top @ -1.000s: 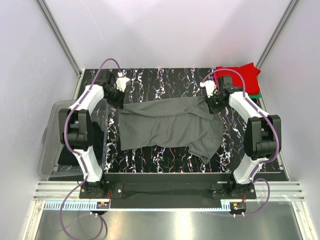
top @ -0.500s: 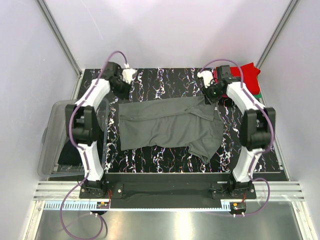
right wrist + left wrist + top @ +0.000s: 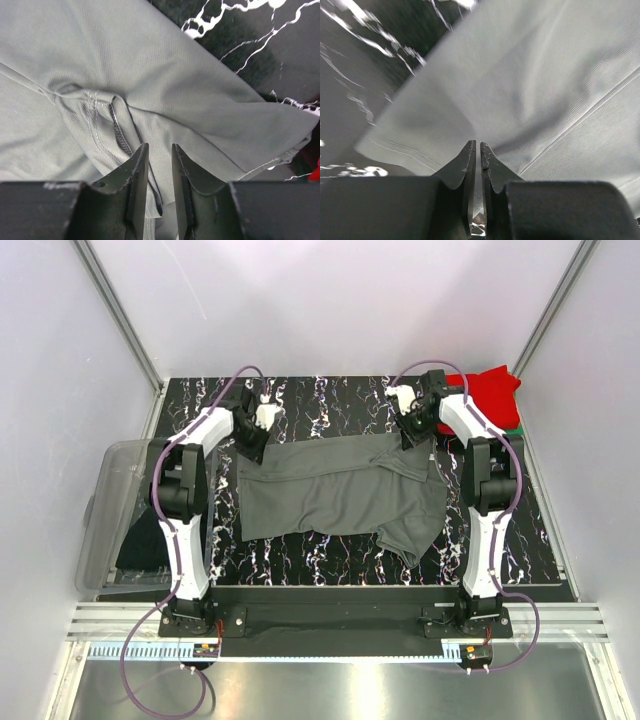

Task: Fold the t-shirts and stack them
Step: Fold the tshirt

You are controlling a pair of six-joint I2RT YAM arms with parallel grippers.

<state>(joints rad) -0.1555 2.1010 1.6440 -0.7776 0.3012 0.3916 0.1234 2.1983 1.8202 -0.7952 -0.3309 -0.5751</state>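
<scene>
A dark grey t-shirt (image 3: 330,490) lies spread across the middle of the black marbled table (image 3: 330,400), one sleeve trailing toward the near right. My left gripper (image 3: 256,438) hangs over its far left corner. In the left wrist view the jaws (image 3: 478,145) stand almost together, with only a thin slit and no cloth seen pinched, above the grey cloth (image 3: 535,75). My right gripper (image 3: 408,434) is at the shirt's far right corner. Its jaws (image 3: 160,146) are narrowly open just above a seamed fold of the shirt (image 3: 75,50). A red t-shirt (image 3: 488,392) lies on a green one (image 3: 514,428).
A clear plastic tub (image 3: 120,510) holding dark cloth sits off the table's left edge, beside the left arm. The red and green shirts fill the far right corner. Metal frame posts and white walls close in both sides. Bare marble (image 3: 280,55) shows beyond the shirt's edge.
Both grippers came down and slightly inward over the shirt's far edge. The left jaws have narrowed. The shirt has hardly shifted.
</scene>
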